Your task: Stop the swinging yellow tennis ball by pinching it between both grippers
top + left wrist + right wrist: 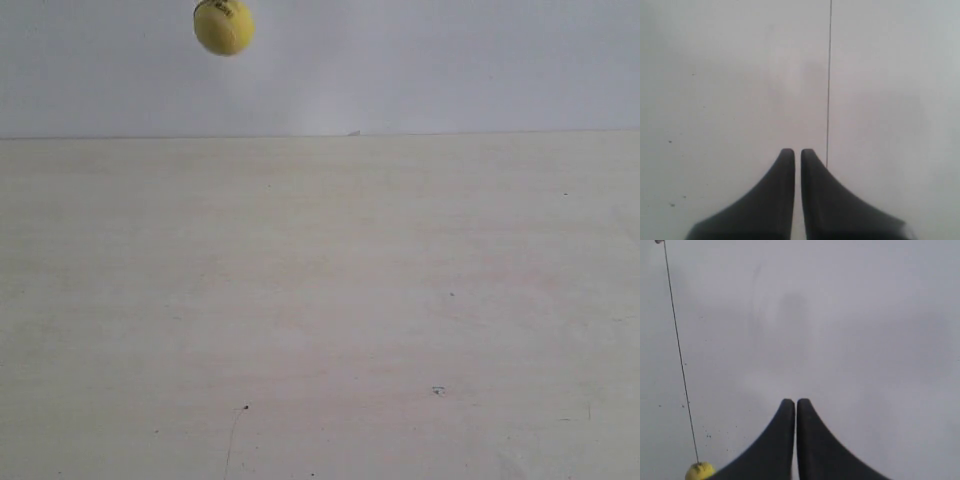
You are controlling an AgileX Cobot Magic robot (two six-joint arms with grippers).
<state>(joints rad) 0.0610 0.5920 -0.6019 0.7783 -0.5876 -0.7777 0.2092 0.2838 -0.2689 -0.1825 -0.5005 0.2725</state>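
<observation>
High at the exterior view's left, we see the yellow tennis ball in the air before a pale wall, above the light worktop. Our left gripper has its black fingers drawn narrow, only a slit between them, with a thin dark line just beside. Our right gripper is likewise narrow. In its view the yellow tennis ball hangs on a thin black string, off to one side and apart from the fingers.

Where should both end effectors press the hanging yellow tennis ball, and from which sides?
Pinch the yellow tennis ball at its widest girth, left end effector and right end effector from opposite sides. It is round and hangs from a thin string, so off-centre contact would likely deflect it.
</observation>
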